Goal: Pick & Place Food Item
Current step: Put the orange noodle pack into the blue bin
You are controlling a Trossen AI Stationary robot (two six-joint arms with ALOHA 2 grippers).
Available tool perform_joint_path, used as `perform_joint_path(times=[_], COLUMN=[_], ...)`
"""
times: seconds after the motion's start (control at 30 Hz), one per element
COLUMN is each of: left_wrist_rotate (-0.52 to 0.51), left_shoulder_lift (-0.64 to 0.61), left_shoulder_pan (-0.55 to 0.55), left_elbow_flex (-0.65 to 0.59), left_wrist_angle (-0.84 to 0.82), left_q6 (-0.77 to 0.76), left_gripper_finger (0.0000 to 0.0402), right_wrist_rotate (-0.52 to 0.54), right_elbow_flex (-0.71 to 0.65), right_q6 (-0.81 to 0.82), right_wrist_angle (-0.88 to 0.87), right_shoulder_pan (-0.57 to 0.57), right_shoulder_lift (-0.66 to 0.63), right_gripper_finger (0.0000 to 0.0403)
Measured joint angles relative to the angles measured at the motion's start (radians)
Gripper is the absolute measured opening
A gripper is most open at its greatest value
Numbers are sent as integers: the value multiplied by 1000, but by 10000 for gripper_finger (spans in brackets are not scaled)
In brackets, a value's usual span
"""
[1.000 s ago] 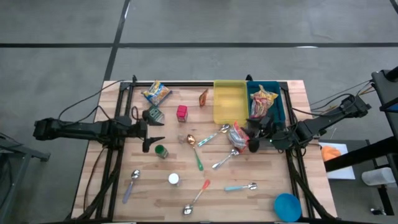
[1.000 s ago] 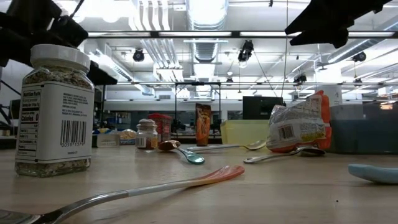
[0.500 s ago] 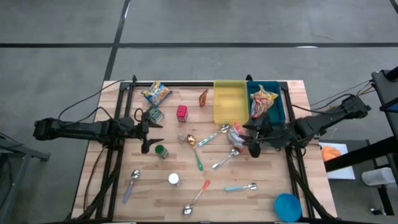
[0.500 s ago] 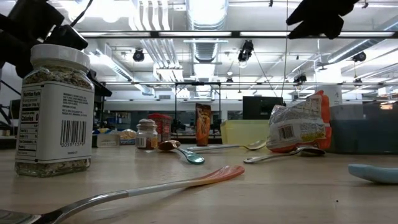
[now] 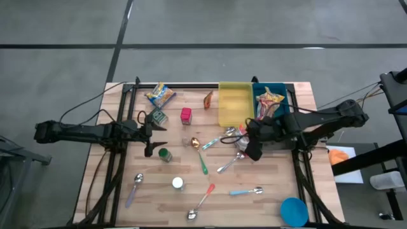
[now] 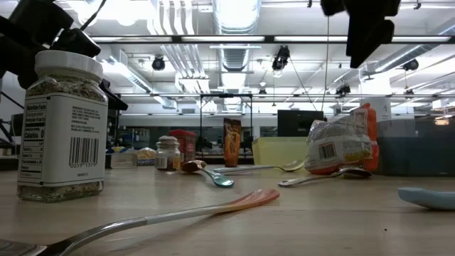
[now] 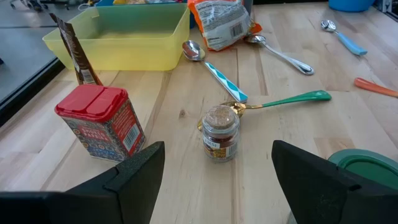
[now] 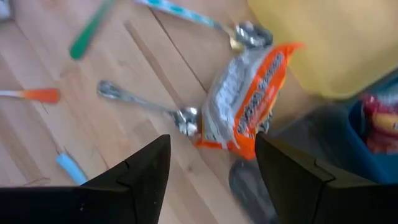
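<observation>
An orange and silver snack bag [image 8: 245, 99] lies flat on the wooden table just in front of the yellow bin [image 5: 233, 105]; it also shows in the low view [image 6: 341, 146]. My right gripper [image 8: 211, 180] hangs open above the snack bag [image 5: 238, 135], pointing steeply down, with the bag in the gap between its fingers and well below them. It shows high over the table in the low view [image 6: 370, 35]. The blue bin [image 5: 284, 111] beside the yellow one holds another snack bag [image 5: 269, 102]. My left gripper [image 5: 154, 138] waits open at the table's left.
Several spoons lie about the middle of the table, one with a green handle [image 5: 202, 159]. A red tin [image 7: 99, 121], a small spice jar [image 7: 221, 132], a green-lidded jar [image 5: 165, 154] and a white-capped jar [image 6: 64, 128] stand left of centre. A blue bowl [image 5: 294, 211] sits at the near right corner.
My right gripper has come down a little, over the snack bag. It has tipped from near level to pointing steeply down. The gap between its fingers is unchanged. The bag has not moved.
</observation>
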Motion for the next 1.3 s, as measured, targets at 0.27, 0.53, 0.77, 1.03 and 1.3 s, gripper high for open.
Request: perform_joint_path(times=[0.27, 0.53, 0.77, 1.03, 1.3], left_wrist_rotate=[0, 0, 0, 0, 0], left_shoulder_lift=[0, 0, 0, 0, 0], left_shoulder_pan=[0, 0, 0, 0, 0], left_elbow_flex=[0, 0, 0, 0, 0], left_wrist_angle=[-2, -2, -3, -17, -21], left_q6=[-1, -3, -3, -2, 0], left_gripper_finger=[301, 301, 301, 300, 300], right_wrist_rotate=[-122, -210, -240, -269, -272], right_elbow_flex=[-2, -60, -129, -194, -247], right_q6=[-137, -310, -466, -469, -533], right_wrist_angle=[-22, 25, 80, 111, 166], right_shoulder_pan=[-132, -229, -235, -239, -239], right_shoulder_lift=[60, 68, 64, 65, 57], right_gripper_finger=[231, 231, 231, 231, 231])
